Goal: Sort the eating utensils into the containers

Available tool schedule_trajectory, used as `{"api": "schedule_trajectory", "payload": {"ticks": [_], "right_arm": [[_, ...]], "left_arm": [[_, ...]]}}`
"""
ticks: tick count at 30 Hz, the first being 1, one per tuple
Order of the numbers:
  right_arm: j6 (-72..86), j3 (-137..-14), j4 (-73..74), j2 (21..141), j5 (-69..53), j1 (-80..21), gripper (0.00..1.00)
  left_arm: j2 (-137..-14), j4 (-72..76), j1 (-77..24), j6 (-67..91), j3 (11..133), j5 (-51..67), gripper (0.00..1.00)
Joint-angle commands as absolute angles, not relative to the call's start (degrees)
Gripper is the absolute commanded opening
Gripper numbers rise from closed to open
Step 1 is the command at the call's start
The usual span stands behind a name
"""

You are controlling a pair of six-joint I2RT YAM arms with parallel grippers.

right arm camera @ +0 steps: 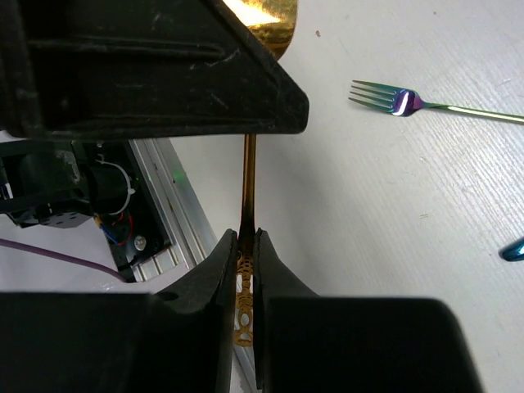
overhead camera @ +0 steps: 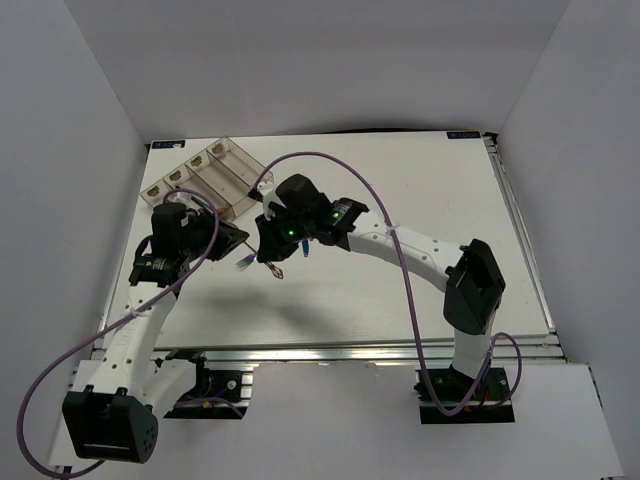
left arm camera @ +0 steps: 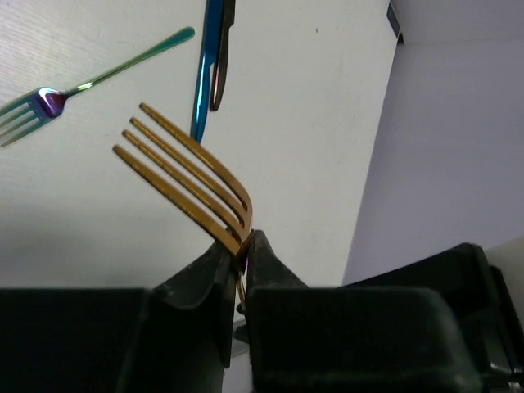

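Handoff mid-air over the desk (overhead camera: 430,200). My left end effector (left arm camera: 242,244) is clenched on the gold fork (left arm camera: 184,164) at the neck, tines poking out past the fingers. My right end effector (right arm camera: 244,239) is clenched on the same fork's patterned handle end. Both have it at once, prob. so it can't drop during the swap. Fork's not in the organiser tray (overhead camera: 228,150) yet. Tray sits far-left, nearer my left arm, so left taking over makes sense. Iridescent fork (left arm camera: 45,102) & blue knife (left arm camera: 203,74) lie loose on the desk, unsorted. Next, I reckon: right lets go.
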State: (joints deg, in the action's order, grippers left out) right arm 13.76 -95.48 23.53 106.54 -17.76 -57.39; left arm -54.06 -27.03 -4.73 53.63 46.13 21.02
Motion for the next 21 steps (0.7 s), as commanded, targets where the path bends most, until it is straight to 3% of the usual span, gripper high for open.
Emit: {"api": "schedule_trajectory", "payload": {"ticks": [1, 5, 8, 10, 12, 13, 16, 21], "right_arm": [[15.8, -98.3, 22.9, 105.1, -19.9, -57.4, 0.00], [16.6, -100.4, 22.8, 105.0, -20.3, -57.4, 0.00], [16.7, -101.5, 23.6, 105.0, -20.0, -57.0, 0.00], [17.4, -102.0, 24.2, 104.9, -20.2, -56.4, 0.00], [19.3, -101.3, 24.9, 103.9, -17.8, -54.8, 0.46], [21.2, -100.7, 25.1, 103.3, -17.1, -53.9, 0.89], [24.6, -97.4, 28.6, 99.2, -12.5, -48.5, 0.89], [27.1, -88.0, 33.3, 88.4, -9.0, -38.9, 0.89]], "left_arm": [[-55.2, -23.6, -5.1, 53.4, 47.1, 22.4, 0.15], [-57.0, -23.2, -5.1, 52.4, 47.8, 22.1, 0.10], [-58.8, -22.6, -5.2, 51.7, 49.2, 22.1, 0.00], [-60.6, -24.0, -5.2, 50.3, 50.8, 20.0, 0.00], [-62.5, -27.1, -5.2, 48.6, 54.5, 17.3, 0.00], [-65.4, -28.5, -5.1, 47.7, 56.5, 13.1, 0.00], [-72.5, -34.3, -4.7, 44.8, 67.3, 5.0, 0.00], [-94.4, -43.3, 0.0, 39.1, 89.5, -1.3, 0.00]]}}
